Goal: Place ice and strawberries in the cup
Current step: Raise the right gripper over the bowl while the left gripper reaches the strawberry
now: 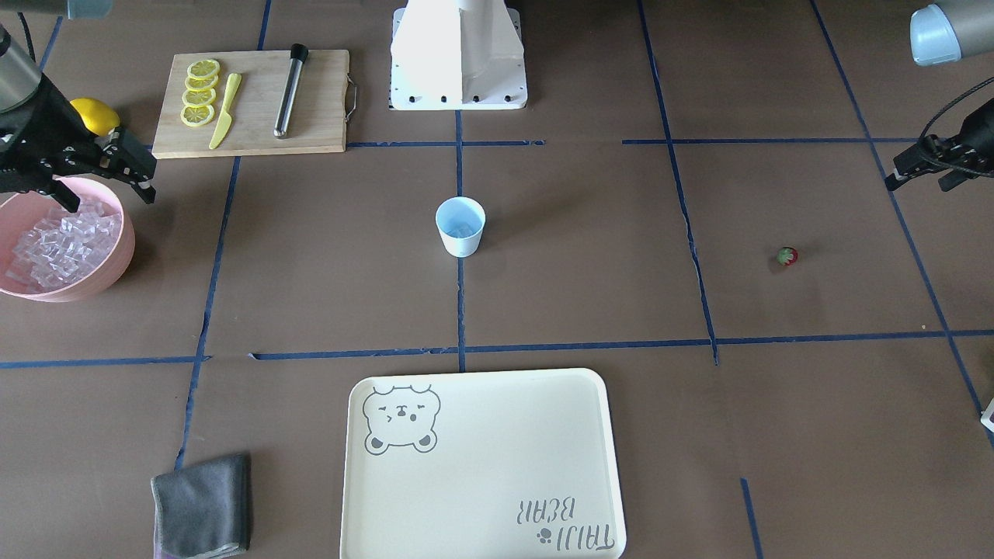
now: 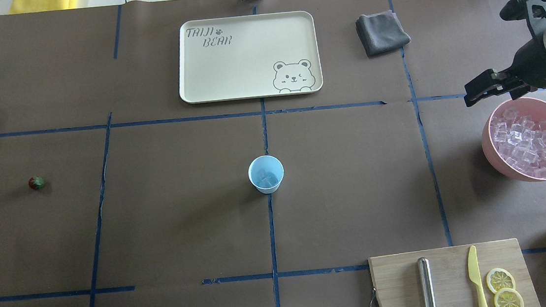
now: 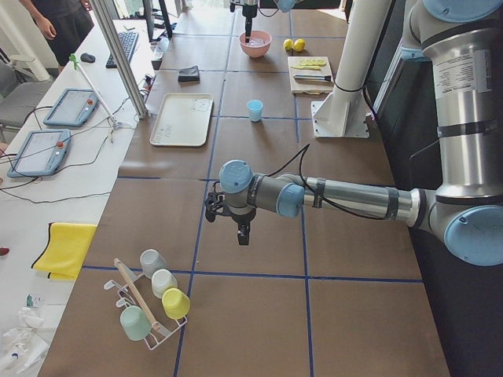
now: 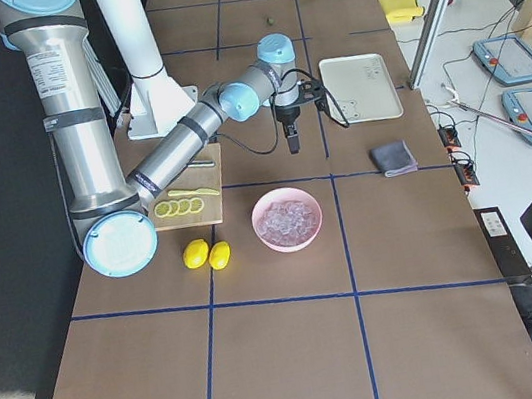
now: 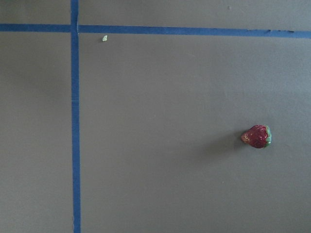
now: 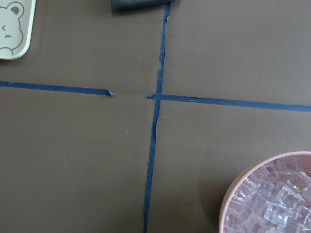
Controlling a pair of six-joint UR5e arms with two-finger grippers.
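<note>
**A:** "Since ice (image 2: pixel 269 179) is already showing inside the cup (image 2: pixel 266 174), is the berry step coming up?"

**B:** "I'm judging so. Far left, the strawberry (image 2: pixel 36 182) is lying on the bare table (image 2: pixel 160 222), well apart from the central cup. The left gripper (image 1: pixel 916 185) is hanging near it, pointing down, fingers seemingly parted. It's needing to centre over the berry, descend and pinch gently."

**A:** "And rightward?"

**B:** "The right gripper (image 1: pixel 109 199) is hovering just beside the pink bowl (image 2: pixel 487 142), fingers looking spread, gripping nothing."

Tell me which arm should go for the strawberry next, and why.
Left. The strawberry lies on the robot's left side, in the left wrist camera's view, and the left gripper is open on that side. The right gripper is near the pink bowl, on the far side of the cup.
</note>
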